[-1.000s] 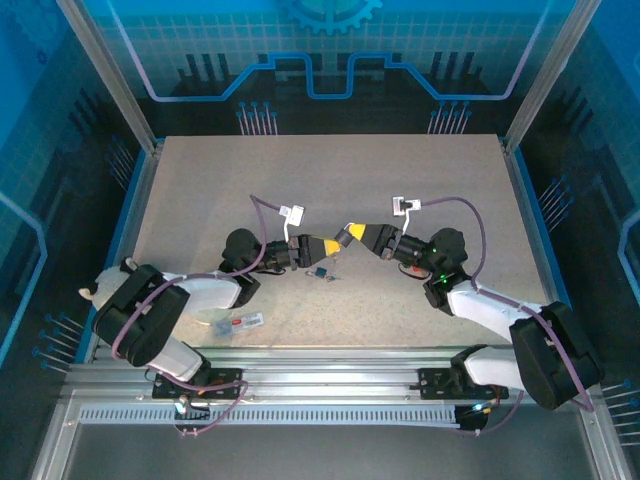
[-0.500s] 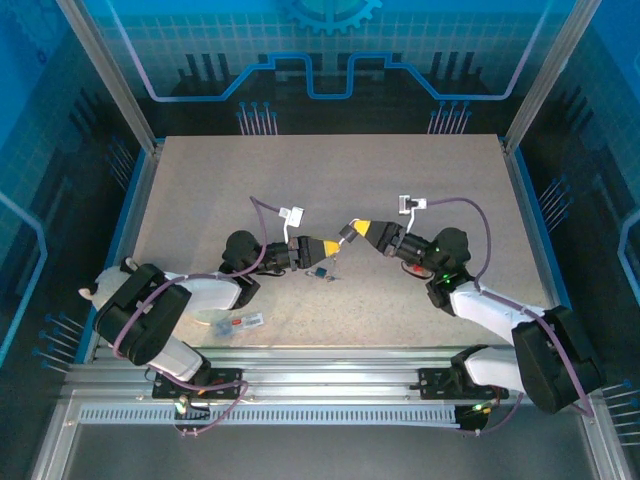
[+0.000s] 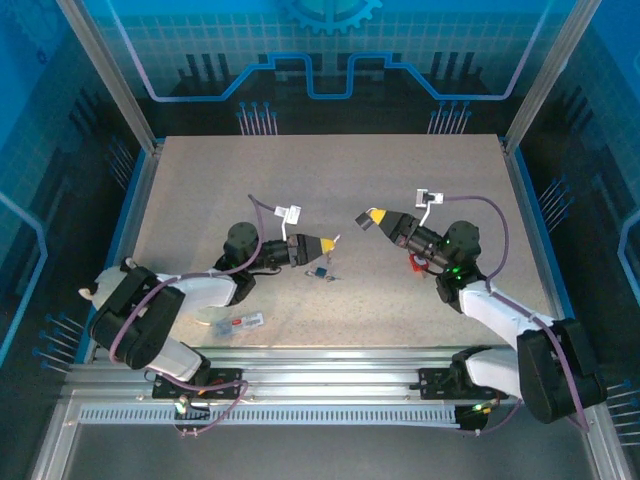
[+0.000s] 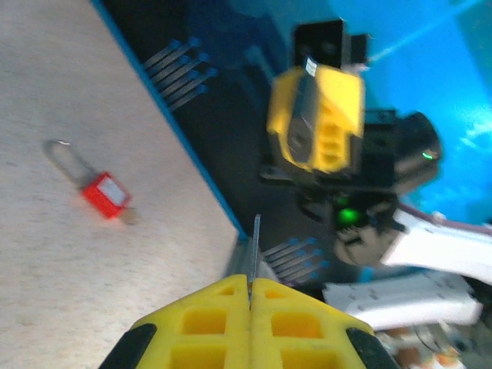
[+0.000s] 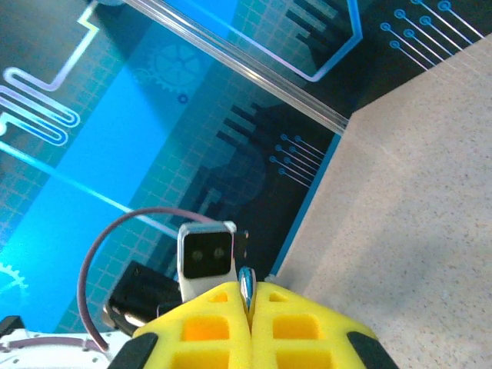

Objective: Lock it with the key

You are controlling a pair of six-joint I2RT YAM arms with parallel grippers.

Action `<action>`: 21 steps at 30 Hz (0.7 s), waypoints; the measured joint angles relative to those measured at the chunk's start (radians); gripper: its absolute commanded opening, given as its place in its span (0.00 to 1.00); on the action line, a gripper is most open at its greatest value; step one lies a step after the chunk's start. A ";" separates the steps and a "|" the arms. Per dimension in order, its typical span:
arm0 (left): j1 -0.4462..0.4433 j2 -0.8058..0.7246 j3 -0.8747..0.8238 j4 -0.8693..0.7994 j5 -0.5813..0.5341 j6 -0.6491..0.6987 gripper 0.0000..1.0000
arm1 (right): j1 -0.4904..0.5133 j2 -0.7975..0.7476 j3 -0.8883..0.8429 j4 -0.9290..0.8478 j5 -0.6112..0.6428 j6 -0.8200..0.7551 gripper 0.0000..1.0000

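- A robotics lab cell, this: blue circuit-print panels [image 3: 420,40] wall it in.
- Aluminium frame posts [image 3: 105,75] at the corners.
- Speckled table [image 3: 200,190], slotted rails [image 3: 330,385] along its near edge.

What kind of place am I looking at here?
Most likely a robotics lab test cell: a left arm and right arm bolted at the near edge of a speckled table, walled by printed panels on aluminium posts, with a blue circuit-pattern backdrop.

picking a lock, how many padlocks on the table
2: red metal-shackled padlock by the right arm; small blue padlock beside the left gripper. Arms could hide more.
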 measured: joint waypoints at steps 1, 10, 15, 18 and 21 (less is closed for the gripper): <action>0.005 -0.004 0.029 -0.074 -0.025 0.034 0.00 | 0.000 -0.005 0.009 -0.033 0.001 -0.017 0.00; 0.039 0.050 0.305 -0.632 -0.298 0.266 0.00 | 0.002 -0.017 0.117 -0.344 0.027 -0.177 0.00; 0.043 0.195 0.431 -0.832 -0.412 0.332 0.00 | 0.002 0.012 0.166 -0.433 0.034 -0.219 0.00; 0.043 0.275 0.498 -0.936 -0.465 0.356 0.00 | 0.003 0.042 0.191 -0.457 0.034 -0.227 0.00; 0.043 0.344 0.578 -1.025 -0.507 0.373 0.00 | 0.003 0.060 0.200 -0.470 0.033 -0.232 0.00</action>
